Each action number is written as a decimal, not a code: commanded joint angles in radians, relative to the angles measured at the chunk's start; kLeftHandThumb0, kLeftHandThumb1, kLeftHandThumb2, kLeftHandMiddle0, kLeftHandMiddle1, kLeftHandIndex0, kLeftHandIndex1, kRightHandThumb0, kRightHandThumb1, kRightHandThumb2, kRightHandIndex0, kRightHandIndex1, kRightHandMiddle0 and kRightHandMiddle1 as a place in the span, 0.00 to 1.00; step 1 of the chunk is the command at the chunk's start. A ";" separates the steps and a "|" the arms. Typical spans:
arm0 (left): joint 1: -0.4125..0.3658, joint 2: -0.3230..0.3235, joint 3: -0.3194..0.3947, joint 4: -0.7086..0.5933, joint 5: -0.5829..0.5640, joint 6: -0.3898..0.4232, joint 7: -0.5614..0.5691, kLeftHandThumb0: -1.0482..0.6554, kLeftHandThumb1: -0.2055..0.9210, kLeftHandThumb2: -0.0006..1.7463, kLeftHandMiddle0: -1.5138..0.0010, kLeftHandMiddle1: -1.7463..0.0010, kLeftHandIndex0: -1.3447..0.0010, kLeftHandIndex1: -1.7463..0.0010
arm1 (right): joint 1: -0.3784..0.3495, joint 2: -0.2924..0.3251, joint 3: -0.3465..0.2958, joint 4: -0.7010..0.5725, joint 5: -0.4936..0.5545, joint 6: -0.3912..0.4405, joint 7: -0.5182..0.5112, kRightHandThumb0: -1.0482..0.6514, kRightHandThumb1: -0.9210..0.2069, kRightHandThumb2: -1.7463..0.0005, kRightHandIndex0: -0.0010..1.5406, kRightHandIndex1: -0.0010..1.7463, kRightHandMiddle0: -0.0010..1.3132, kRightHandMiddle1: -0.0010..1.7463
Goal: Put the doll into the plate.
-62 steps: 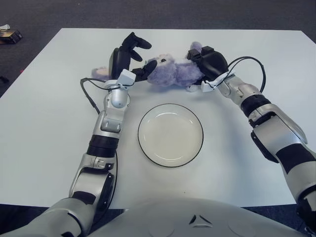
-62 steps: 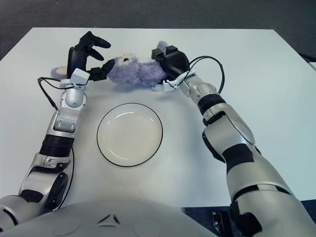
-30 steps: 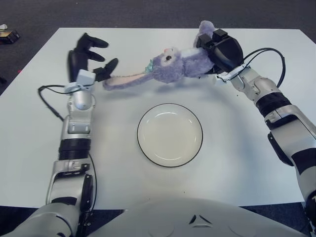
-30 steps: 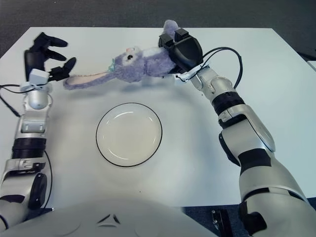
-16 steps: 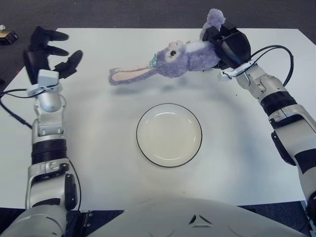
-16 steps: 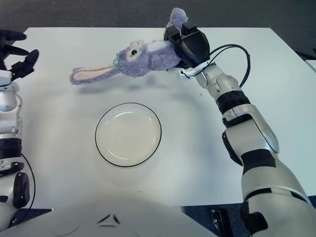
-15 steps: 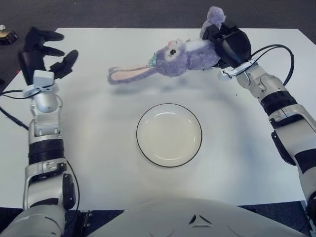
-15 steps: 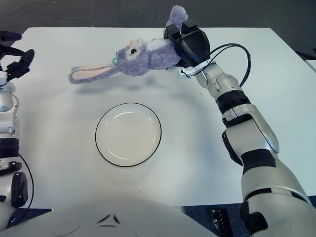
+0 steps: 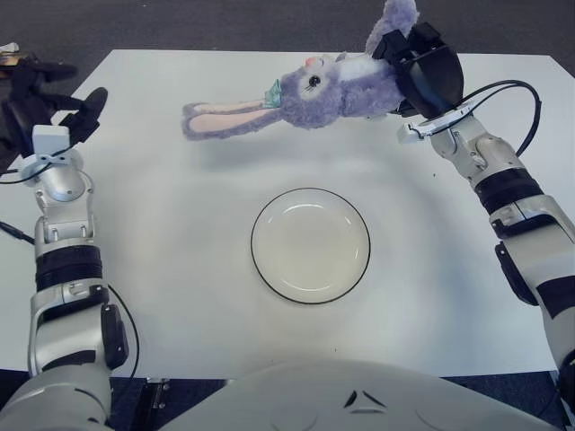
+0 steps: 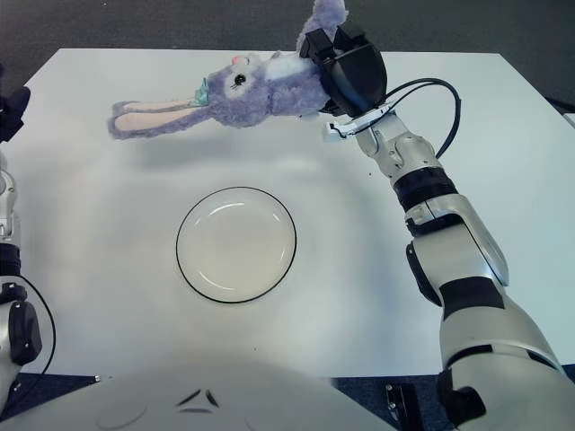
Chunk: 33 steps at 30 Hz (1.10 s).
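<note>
Just one doll (image 9: pixel 332 92), one plate (image 9: pixel 310 245).

One doll (image 9: pixel 332 92), a purple plush rabbit, is showing at the upper centre of the frame. One plate (image 9: pixel 310 245) is lying at the middle of one white tabletop (image 9: pixel 180 269). Two robot hands are showing: the right hand (image 9: pixel 422 72) at the upper right, the left hand (image 9: pixel 40 112) at the upper left.

no readable text, no labels, no numbers
</note>
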<state>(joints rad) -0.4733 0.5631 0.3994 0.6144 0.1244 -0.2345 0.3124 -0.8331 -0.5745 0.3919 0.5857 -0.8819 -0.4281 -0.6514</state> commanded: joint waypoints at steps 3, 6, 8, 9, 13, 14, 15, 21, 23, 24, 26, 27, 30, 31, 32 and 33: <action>-0.017 0.010 -0.025 0.022 -0.015 0.001 -0.032 0.61 1.00 0.07 0.51 0.31 0.63 0.30 | 0.038 -0.014 -0.041 -0.074 0.015 -0.008 -0.004 0.86 0.39 0.37 0.31 1.00 0.42 1.00; -0.018 0.012 -0.028 0.025 -0.018 -0.001 -0.032 0.61 1.00 0.07 0.51 0.31 0.63 0.30 | 0.043 -0.012 -0.047 -0.081 0.012 -0.007 0.002 0.86 0.39 0.37 0.31 1.00 0.42 1.00; -0.017 0.013 -0.030 0.026 -0.020 -0.001 -0.032 0.61 1.00 0.07 0.51 0.31 0.63 0.30 | 0.045 -0.011 -0.050 -0.084 0.011 -0.006 0.004 0.86 0.39 0.37 0.31 1.00 0.42 1.00; -0.013 0.012 -0.035 0.018 -0.020 0.002 -0.039 0.61 1.00 0.07 0.51 0.31 0.63 0.30 | 0.049 -0.011 -0.052 -0.090 0.010 -0.011 -0.003 0.86 0.39 0.37 0.31 1.00 0.43 1.00; -0.006 -0.006 -0.064 -0.042 -0.023 0.055 -0.073 0.61 1.00 0.07 0.51 0.32 0.64 0.30 | 0.081 -0.012 -0.056 -0.127 -0.008 -0.039 -0.059 0.86 0.39 0.37 0.31 1.00 0.43 1.00; -0.007 -0.011 -0.071 -0.055 -0.025 0.070 -0.080 0.61 1.00 0.07 0.51 0.32 0.64 0.29 | 0.090 -0.012 -0.057 -0.137 -0.013 -0.046 -0.072 0.86 0.40 0.36 0.31 1.00 0.44 1.00; -0.006 -0.014 -0.075 -0.065 -0.026 0.080 -0.085 0.61 1.00 0.07 0.51 0.32 0.64 0.29 | 0.096 -0.012 -0.058 -0.142 -0.016 -0.051 -0.080 0.86 0.40 0.36 0.31 1.00 0.44 1.00; 0.001 -0.015 -0.076 -0.090 -0.031 0.105 -0.089 0.61 1.00 0.07 0.51 0.32 0.64 0.29 | 0.100 -0.010 -0.064 -0.145 -0.023 -0.055 -0.083 0.86 0.40 0.36 0.32 1.00 0.45 1.00; -0.011 -0.034 -0.112 -0.084 -0.028 0.050 -0.121 0.61 1.00 0.07 0.51 0.33 0.64 0.28 | 0.140 -0.023 -0.060 -0.200 -0.039 -0.087 -0.101 0.87 0.40 0.36 0.32 1.00 0.45 1.00; -0.014 -0.044 -0.127 -0.092 -0.025 0.039 -0.128 0.61 1.00 0.07 0.51 0.33 0.64 0.28 | 0.154 -0.026 -0.059 -0.218 -0.044 -0.098 -0.105 0.87 0.40 0.36 0.32 1.00 0.45 1.00; -0.015 -0.056 -0.139 -0.111 -0.022 0.038 -0.127 0.61 1.00 0.07 0.51 0.33 0.64 0.28 | 0.166 -0.029 -0.061 -0.235 -0.048 -0.107 -0.104 0.87 0.40 0.36 0.32 1.00 0.45 1.00; -0.014 -0.059 -0.143 -0.118 -0.021 0.040 -0.125 0.61 1.00 0.07 0.51 0.34 0.64 0.28 | 0.170 -0.029 -0.062 -0.240 -0.049 -0.109 -0.102 0.87 0.41 0.36 0.32 1.00 0.45 1.00; -0.008 -0.068 -0.149 -0.141 -0.021 0.046 -0.123 0.61 1.00 0.06 0.50 0.34 0.64 0.28 | 0.185 -0.032 -0.067 -0.263 -0.048 -0.118 -0.090 0.87 0.41 0.36 0.32 1.00 0.45 1.00; -0.006 -0.068 -0.150 -0.144 -0.021 0.048 -0.123 0.61 1.00 0.06 0.50 0.35 0.64 0.28 | 0.188 -0.032 -0.070 -0.266 -0.048 -0.119 -0.088 0.87 0.41 0.35 0.32 1.00 0.45 1.00; -0.006 -0.069 -0.150 -0.146 -0.021 0.049 -0.123 0.61 1.00 0.06 0.50 0.35 0.63 0.28 | 0.189 -0.031 -0.072 -0.267 -0.049 -0.120 -0.086 0.87 0.41 0.35 0.32 1.00 0.45 1.00; -0.005 -0.069 -0.150 -0.147 -0.022 0.050 -0.123 0.61 1.00 0.06 0.50 0.35 0.63 0.28 | 0.190 -0.030 -0.073 -0.269 -0.049 -0.121 -0.085 0.87 0.41 0.35 0.32 1.00 0.46 1.00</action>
<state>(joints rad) -0.4742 0.4897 0.2491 0.4815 0.0961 -0.1820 0.1904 -0.6483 -0.5964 0.3409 0.3346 -0.9270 -0.5507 -0.7341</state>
